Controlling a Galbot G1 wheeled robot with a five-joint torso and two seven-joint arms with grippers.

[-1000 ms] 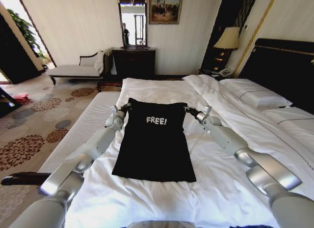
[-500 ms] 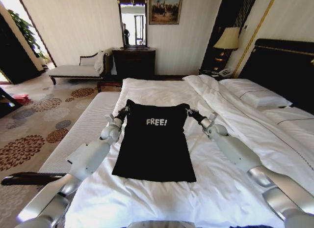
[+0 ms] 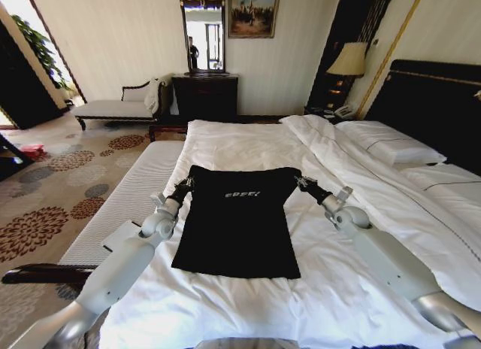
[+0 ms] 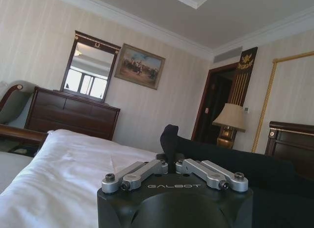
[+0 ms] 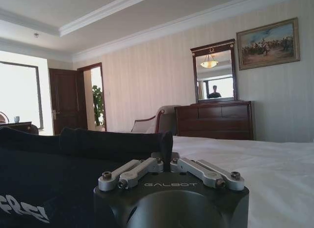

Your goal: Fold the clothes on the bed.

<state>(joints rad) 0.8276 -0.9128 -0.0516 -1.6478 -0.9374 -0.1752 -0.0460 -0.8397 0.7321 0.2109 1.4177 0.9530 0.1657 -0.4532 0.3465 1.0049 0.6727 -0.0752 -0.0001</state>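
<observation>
We pinched the black top (image 3: 237,221) at both upper corners | left gripper (image 3: 183,186) clamped its strap | right gripper (image 3: 302,183) clamped opposite | white bed (image 3: 233,142) beneath, hem nearest us.

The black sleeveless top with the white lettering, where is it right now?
In the head view, the black sleeveless top lies in the middle of the white bed, its far corners pinched by the left hand and right hand.
</observation>
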